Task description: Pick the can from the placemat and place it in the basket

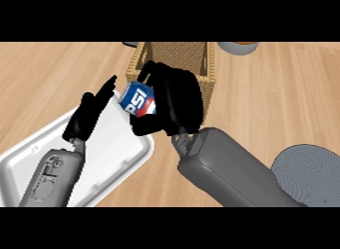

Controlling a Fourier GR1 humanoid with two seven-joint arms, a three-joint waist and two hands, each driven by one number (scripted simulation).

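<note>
1. The right hand (174, 99) is curled round the blue, white and red can (138, 103), which shows at the hand's left side between the fingers and the thumb.
2. The wicker basket (211, 68) lies just beyond the right hand, its near end hidden behind the hand.
3. The grey round placemat (313, 168) sits nearer than that hand and to its right, beside the forearm.
4. The left hand (85, 116), fingers straight and relaxed, holds nothing, just left of the can, over a white tray (123, 151).
</note>
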